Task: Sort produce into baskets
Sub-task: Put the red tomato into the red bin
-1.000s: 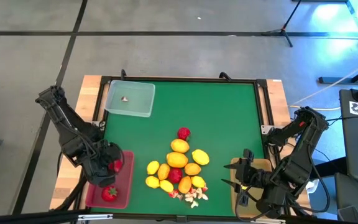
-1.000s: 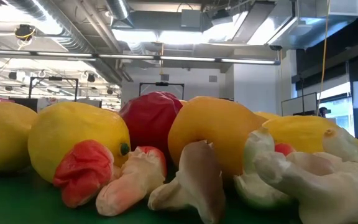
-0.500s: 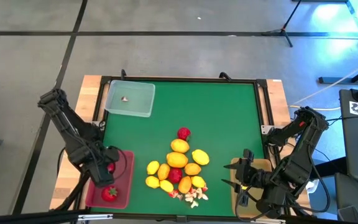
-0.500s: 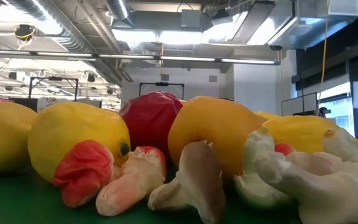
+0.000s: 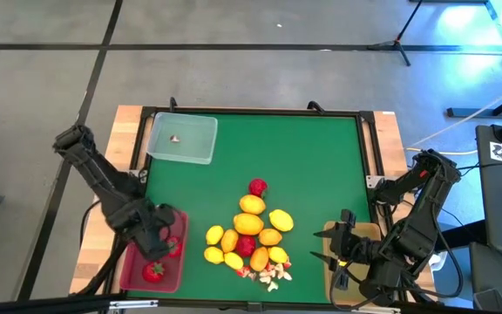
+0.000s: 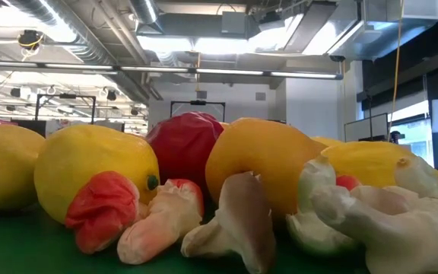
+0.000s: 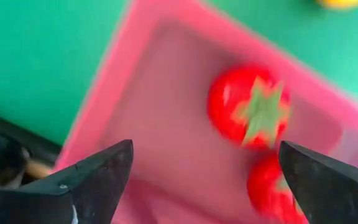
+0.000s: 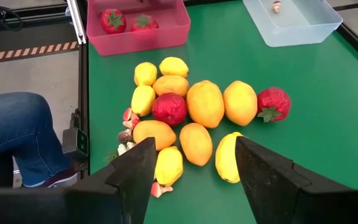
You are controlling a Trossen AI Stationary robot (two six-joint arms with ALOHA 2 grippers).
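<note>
Two strawberries are seen lying loose inside the pink-red tray at the lower left of the high view. The left gripper is held directly above that tray, its fingers spread wide and nothing gripped between them. A pile of yellow and orange ovals with more strawberries is gathered on the green mat at lower centre, and small white-and-red bits are scattered along its near edge. A clear tray with one tiny piece in it is set at the upper left of the mat. The right gripper is parked at the lower right, over the tan tray, fingers partly open and empty.
</note>
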